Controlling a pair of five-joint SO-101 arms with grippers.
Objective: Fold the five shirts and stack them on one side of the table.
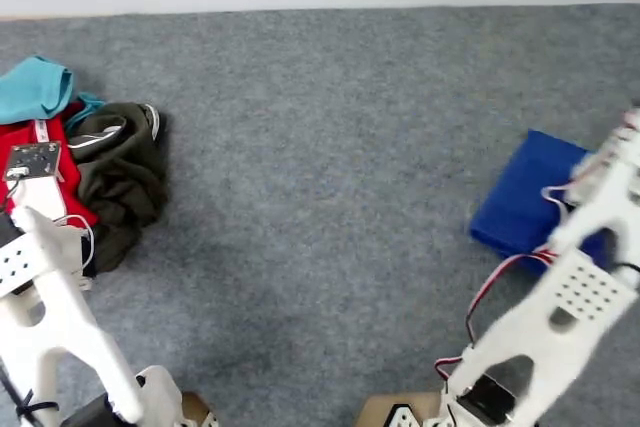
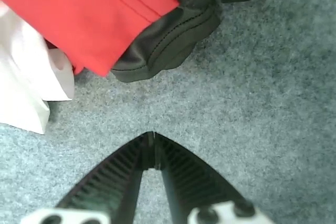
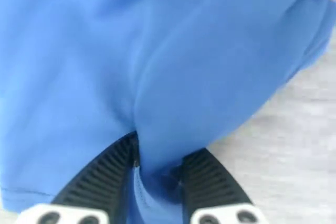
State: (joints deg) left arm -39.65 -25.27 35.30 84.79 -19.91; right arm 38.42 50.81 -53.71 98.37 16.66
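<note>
Your left hand (image 2: pixel 153 142) is pressed together and empty, over bare tabletop (image 2: pixel 252 129) just beside the pile (image 1: pixel 115 172). In the pile, nearest first: white cloth (image 2: pixel 26 87), red shirt (image 2: pixel 89 9), dark shirt (image 2: pixel 168 40), then teal shirt (image 1: pixel 35 87) at the far end. Your right hand (image 3: pixel 163 150) is well apart from the pile, clamped on a fold of the blue shirt (image 3: pixel 157 51), which looks folded. All of it should handle soft, light and floppy. I'd pinch a hem or edge, not the bulk.
</note>
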